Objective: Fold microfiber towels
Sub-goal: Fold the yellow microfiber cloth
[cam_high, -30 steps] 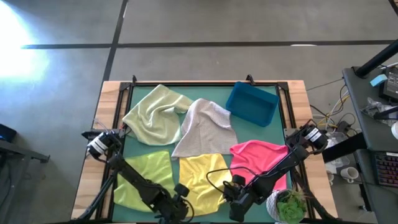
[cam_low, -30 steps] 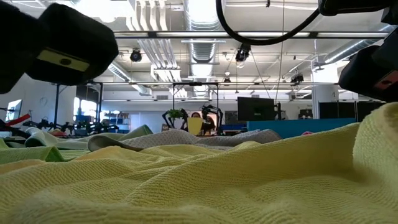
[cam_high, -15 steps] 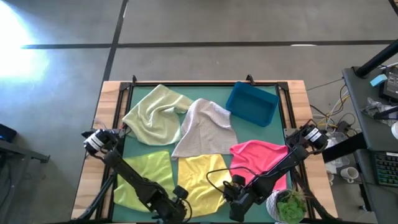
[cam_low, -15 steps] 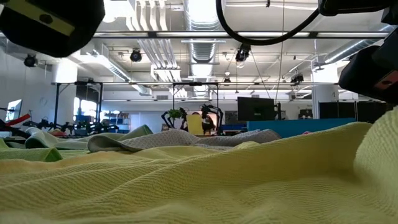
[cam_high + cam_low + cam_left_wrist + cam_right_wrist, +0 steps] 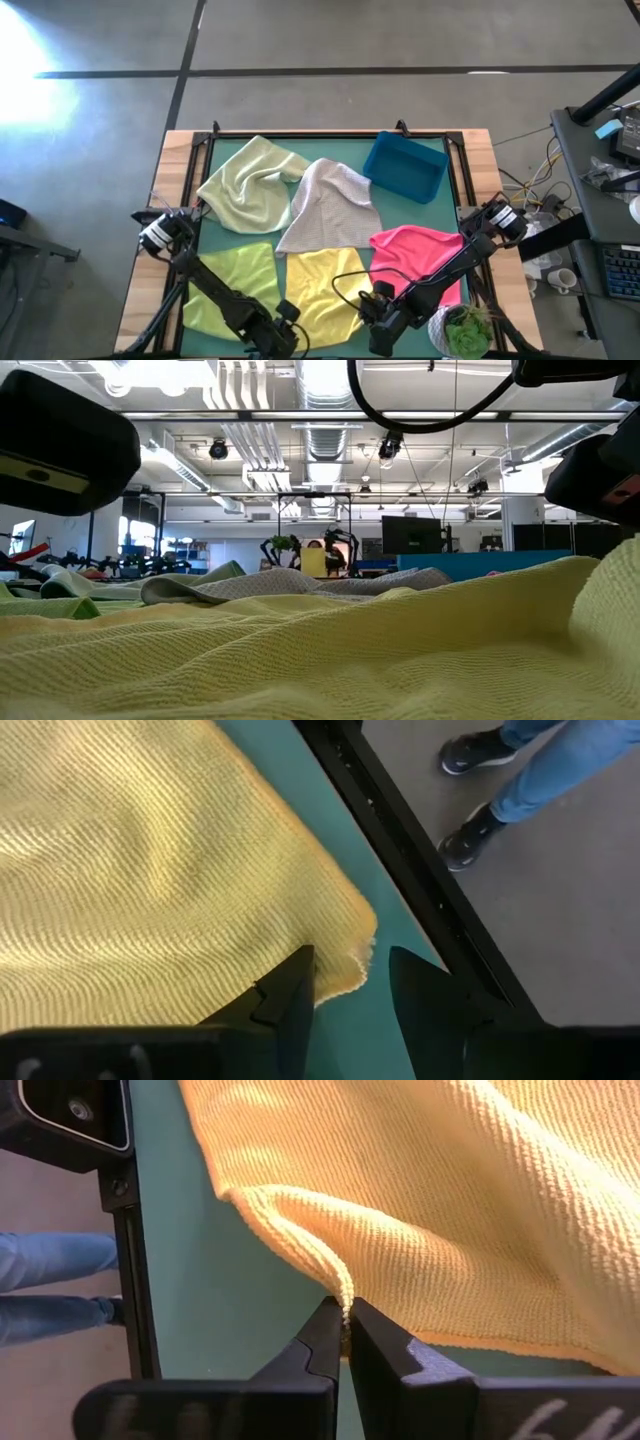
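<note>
Near the tabletop's [image 5: 340, 145] front edge, the right end effector [image 5: 346, 1330] is pinching a raised fold of the yellow towel [image 5: 322, 285], while the left end effector [image 5: 350, 995] is hovering with fingers apart over that towel's corner.

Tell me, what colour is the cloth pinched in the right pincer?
Yellow towel, clearest in the right wrist view.
</note>
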